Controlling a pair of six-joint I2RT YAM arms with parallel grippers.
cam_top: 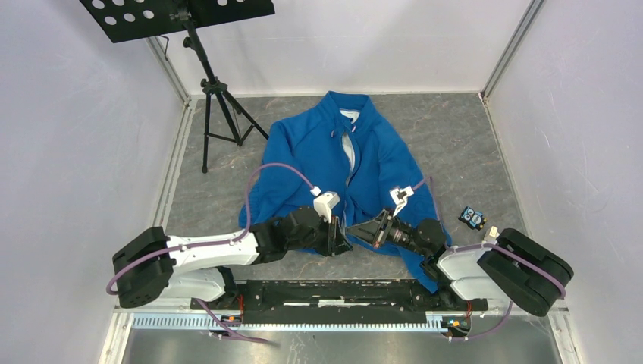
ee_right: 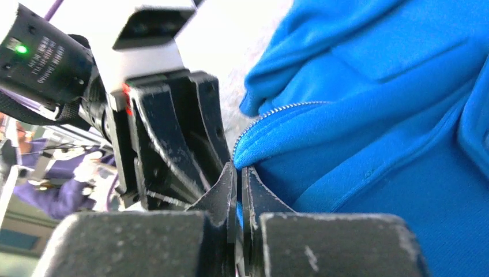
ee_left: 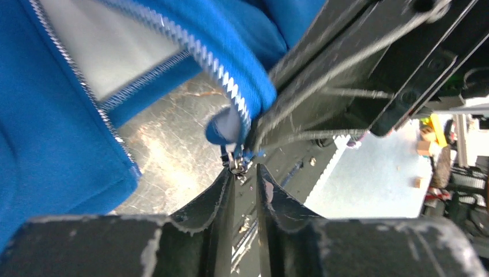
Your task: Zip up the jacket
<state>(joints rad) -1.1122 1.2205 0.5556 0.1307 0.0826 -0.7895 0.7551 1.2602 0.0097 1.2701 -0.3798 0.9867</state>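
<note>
My right gripper [ee_right: 238, 172] clamped on the jacket [ee_right: 375, 127] hem, frame centre. My left gripper [ee_left: 244, 171]: fingers slightly apart, zipper slider [ee_left: 235, 163] just above tips.

Jacket [cam_top: 379, 163] hem mostly hidden

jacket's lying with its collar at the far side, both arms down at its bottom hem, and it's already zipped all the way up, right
No, the jacket is unzipped: the top external view shows its front open, with white lining showing down the middle. The rest holds.
</note>
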